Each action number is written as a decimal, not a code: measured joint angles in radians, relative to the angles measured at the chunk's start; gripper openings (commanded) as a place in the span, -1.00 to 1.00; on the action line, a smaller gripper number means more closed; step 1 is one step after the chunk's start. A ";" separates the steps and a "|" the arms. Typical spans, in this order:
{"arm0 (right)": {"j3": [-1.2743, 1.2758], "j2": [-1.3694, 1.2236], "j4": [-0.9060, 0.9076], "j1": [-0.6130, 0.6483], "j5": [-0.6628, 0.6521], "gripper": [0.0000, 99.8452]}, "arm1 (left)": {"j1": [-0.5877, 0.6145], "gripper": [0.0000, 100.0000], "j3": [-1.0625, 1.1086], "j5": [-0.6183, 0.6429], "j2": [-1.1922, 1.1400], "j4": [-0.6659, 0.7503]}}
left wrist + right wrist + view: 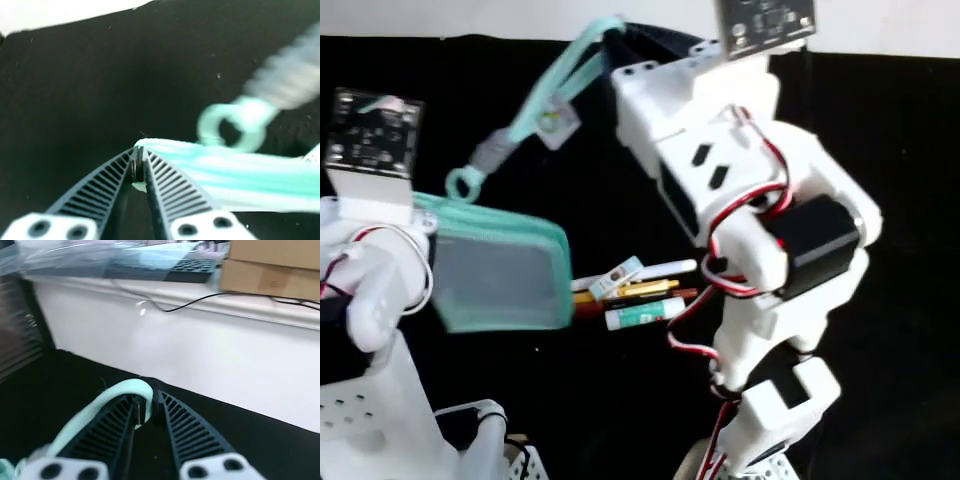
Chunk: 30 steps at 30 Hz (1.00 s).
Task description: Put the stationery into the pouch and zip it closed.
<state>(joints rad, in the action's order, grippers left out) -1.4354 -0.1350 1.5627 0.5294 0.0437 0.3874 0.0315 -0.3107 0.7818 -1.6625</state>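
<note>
A mint mesh pouch point(500, 272) hangs tilted above the black table. My left gripper point(139, 169) is shut on the pouch's top edge point(225, 170), at the end next to the mint ring point(234, 125). From that ring a mint wrist strap point(552, 85) runs up to my right gripper point(146, 409), which is shut on the strap's loop point(131, 389) high near the table's far edge. Several pens and a glue stick point(645, 314) lie on the table just right of the pouch, with a white pen point(665, 268) uppermost.
The right arm's white body point(760, 240) stands just right of the stationery. A white wall point(200, 345) rises behind the table's far edge, with a cable and cardboard boxes point(272, 262) above it. The black table point(900, 120) spreads to the right.
</note>
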 measured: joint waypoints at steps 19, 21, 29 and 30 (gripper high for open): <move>-0.147 0.002 0.049 -0.130 0.000 -0.97 | 0.061 -0.99 0.058 0.215 -0.084 0.195; -0.152 0.002 0.049 -0.112 0.000 -0.97 | 0.061 -0.99 0.058 0.215 -0.086 0.195; -0.155 0.002 0.017 -0.046 -0.003 -0.97 | 0.061 -0.99 0.061 0.215 -0.086 0.195; -0.155 0.002 0.017 -0.043 -0.003 -0.97 | 0.061 -0.99 0.061 0.215 -0.086 0.195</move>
<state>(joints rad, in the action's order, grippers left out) -1.5904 -0.1335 1.5796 0.4864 0.0407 0.4488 0.0928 -0.0959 0.6958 -1.4676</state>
